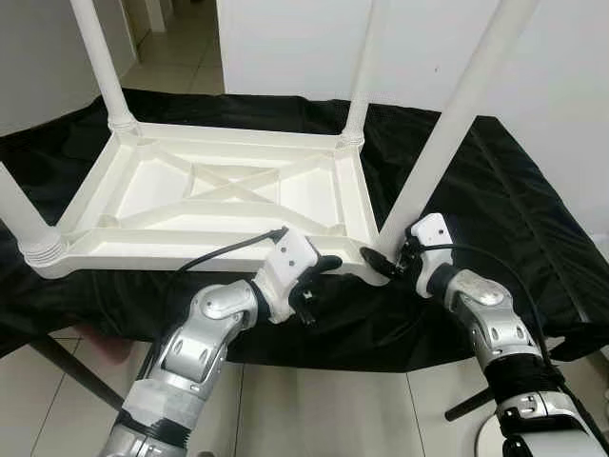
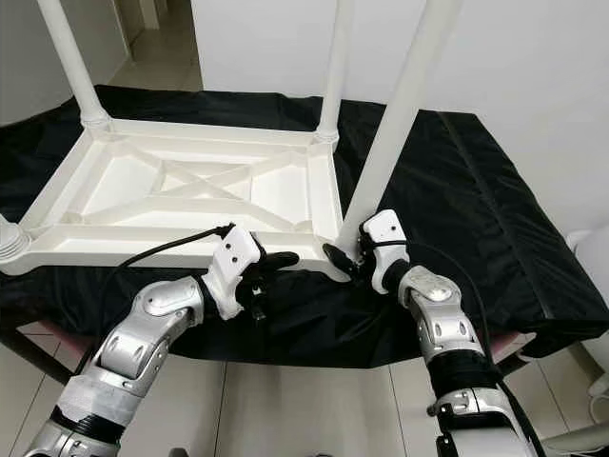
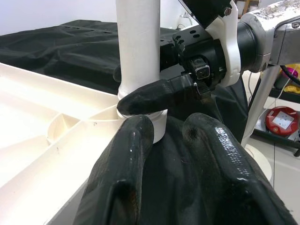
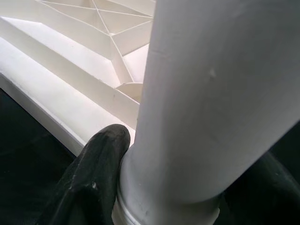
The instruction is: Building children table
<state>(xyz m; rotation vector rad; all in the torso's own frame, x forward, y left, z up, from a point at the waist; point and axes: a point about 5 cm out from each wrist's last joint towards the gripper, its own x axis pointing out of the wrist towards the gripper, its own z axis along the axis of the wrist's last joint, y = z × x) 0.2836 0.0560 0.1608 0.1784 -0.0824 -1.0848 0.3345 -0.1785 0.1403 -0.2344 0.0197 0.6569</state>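
Upturned white table point(image 1: 219, 190) lying on black cloth point(image 1: 495, 209), 4 legs up. Right gripper point(image 1: 388, 259) clasping near-right leg point(image 1: 447, 133) at its socket, seating it; next calling for twisting. Left gripper point(image 1: 319, 271) resting unclenched alongside.

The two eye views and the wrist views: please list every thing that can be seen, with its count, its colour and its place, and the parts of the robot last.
table top: 1, white, upside down on the black cloth, ribbed underside facing up.
table legs: 4, white, standing up from the four corners of the table top.
cloth: 1, black, spread under the table top.
floor: light tiles, below the near edge of the cloth.
round object: 1, red and white, on a low black shelf in the left wrist view.
left gripper: 1, black, at the near edge of the table top, beside the near right leg.
right gripper: 1, black, jaws closed around the base of the near right leg.
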